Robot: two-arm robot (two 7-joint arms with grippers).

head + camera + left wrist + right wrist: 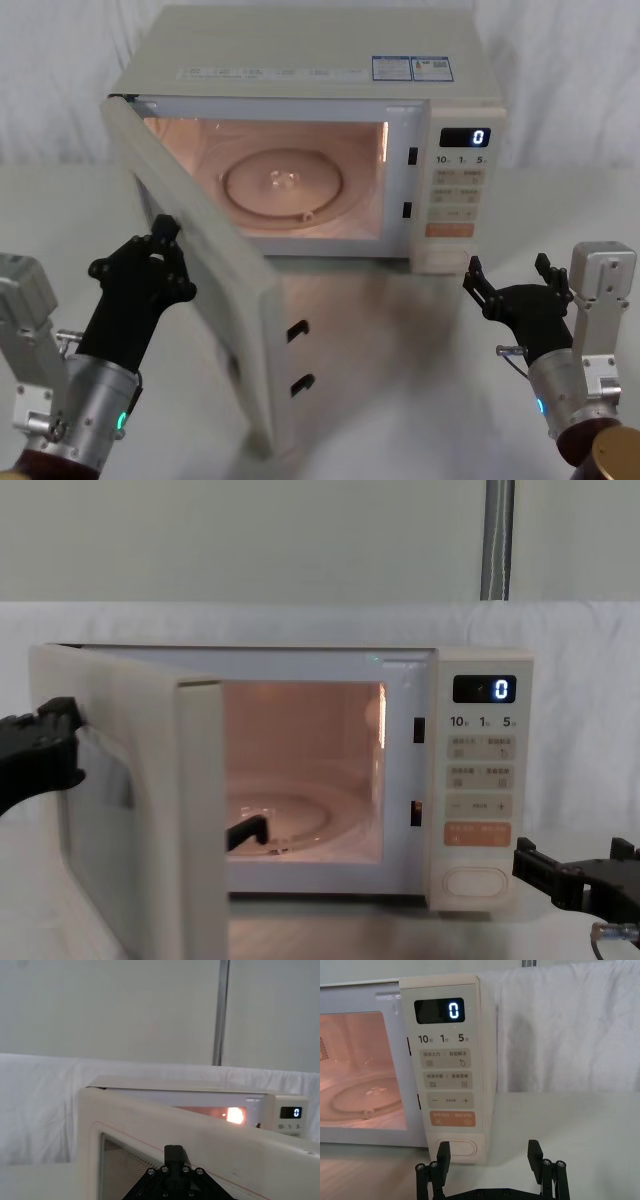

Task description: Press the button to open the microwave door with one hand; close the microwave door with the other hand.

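A cream microwave [310, 130] stands on a white table [400, 380] against white drapes [570, 1030]. Its display [440, 1010] reads 0, with keys 10, 1, 5 beneath. The door [200, 290] is swung open to the left, cavity lit. The left gripper [150, 262] touches its outer face; I cannot tell its finger state. The right gripper [490, 1152], fingers apart, hangs near the button [457, 1148], not touching

Head view looks down on the microwave [310, 130] from above; chest view faces it level. Left wrist view sits close behind the microwave door [200, 1150]; right wrist view faces the control panel [447, 1070] closely.
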